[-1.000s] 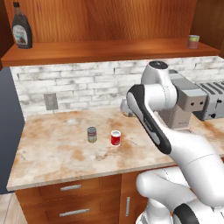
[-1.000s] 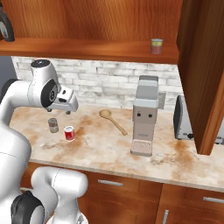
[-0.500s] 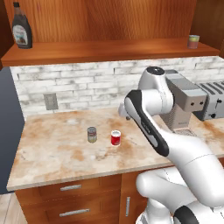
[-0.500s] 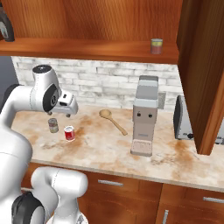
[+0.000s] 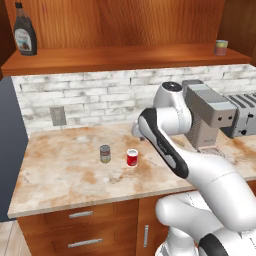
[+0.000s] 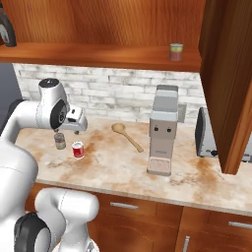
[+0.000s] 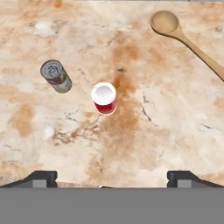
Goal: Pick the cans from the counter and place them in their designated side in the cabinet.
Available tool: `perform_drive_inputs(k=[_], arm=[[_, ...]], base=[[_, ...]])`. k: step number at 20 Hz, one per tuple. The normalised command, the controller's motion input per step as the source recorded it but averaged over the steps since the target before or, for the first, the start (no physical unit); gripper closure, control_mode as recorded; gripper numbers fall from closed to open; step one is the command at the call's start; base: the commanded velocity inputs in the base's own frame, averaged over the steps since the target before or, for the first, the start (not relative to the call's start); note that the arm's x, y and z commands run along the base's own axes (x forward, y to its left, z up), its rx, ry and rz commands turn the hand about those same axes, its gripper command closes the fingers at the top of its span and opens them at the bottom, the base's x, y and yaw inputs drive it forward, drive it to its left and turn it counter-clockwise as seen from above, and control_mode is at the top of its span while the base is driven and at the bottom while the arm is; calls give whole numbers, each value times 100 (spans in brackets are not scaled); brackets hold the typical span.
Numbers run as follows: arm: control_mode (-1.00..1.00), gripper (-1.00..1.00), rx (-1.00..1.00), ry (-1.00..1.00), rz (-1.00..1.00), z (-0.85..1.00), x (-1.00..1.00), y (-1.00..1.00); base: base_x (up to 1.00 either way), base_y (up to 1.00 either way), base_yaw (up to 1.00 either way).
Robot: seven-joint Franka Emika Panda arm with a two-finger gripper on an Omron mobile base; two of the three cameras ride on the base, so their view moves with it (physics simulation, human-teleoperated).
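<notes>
Lowered a little since before, the gripper (image 7: 112,177) is held wide apart over the red can (image 7: 104,98), mid-frame, ready for grabbing; the olive-grey can (image 7: 56,76) stands left.

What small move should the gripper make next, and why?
Probably lower the open gripper over the red can, the can nearer its centre line. Both the red can and the olive-grey can stand upright on the counter, apart from each other, and nothing is held yet. The wooden spoon lies well aside.
</notes>
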Motion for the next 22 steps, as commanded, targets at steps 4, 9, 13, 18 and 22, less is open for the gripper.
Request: perform_drive_inputs(k=[4,9,13,18,22], arm=[[-100,-100,0,2,3,-18,16,5],[-100,-100,0,3,3,-21,18,5],[-100,-100,0,2,3,-21,16,6],[-100,-100,0,2,1,-19,10,3],[-100,-100,0,2,1,-22,8,5]], base=[[0,0,0],[0,0,0],[0,0,0],[0,0,0],[0,0,0]])
